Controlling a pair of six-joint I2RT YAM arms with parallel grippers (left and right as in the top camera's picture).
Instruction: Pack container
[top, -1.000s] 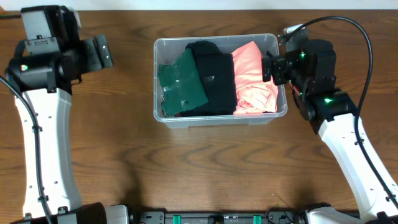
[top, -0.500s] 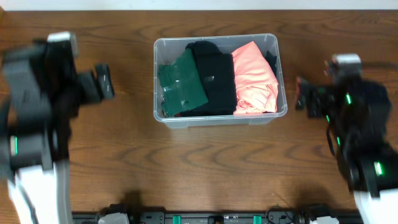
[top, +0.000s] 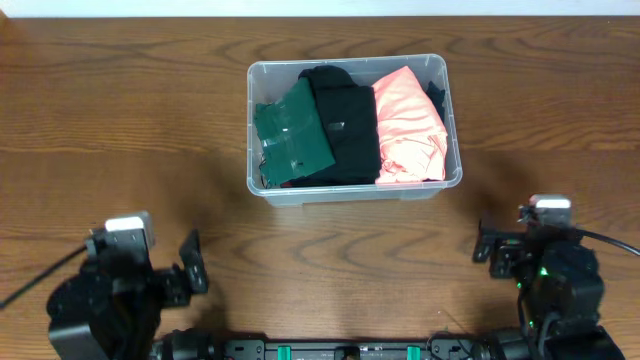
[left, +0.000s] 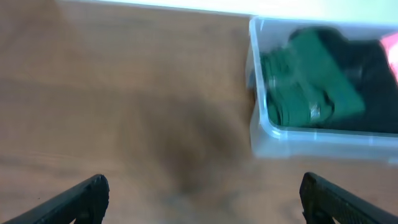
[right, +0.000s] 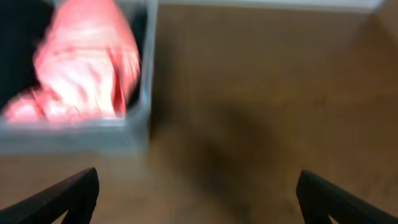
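Packing looks complete, as far as you can judge from this moment. The container (top: 350, 194) sits on the table (top: 150, 120) toward its far side, roughly centred between the two arms, and it is full across its width. A green garment (top: 292, 140) lies at its left end, a black garment (top: 345, 125) in the middle and a coral garment (top: 408, 125) at its right end. They lie side by side, touching, and all are inside the walls. Nothing loose shows on the wood around the bin.

Your left gripper (left: 205, 202) is at the near edge of the table, well apart from the container. Its jaws are spread wide with nothing between them. Its wrist camera looks across bare wood at the bin's left end and the green cloth. Your right gripper (right: 202, 199) is at the near edge on the other side, also well away from the bin. Its jaws are likewise released and empty, with the coral cloth at the upper left of its blurred view.

Your next move probably calls for very little. Let both arms finish moving back, and confirm that no cloth hangs over the rim. No lid is in view, so closing the bin is not something you can plan from here.

No brand, label or writing can be read. The clothes cover the floor of the bin, both wrist views are soft, and the overhead view shows no print on the plastic or the fabric.
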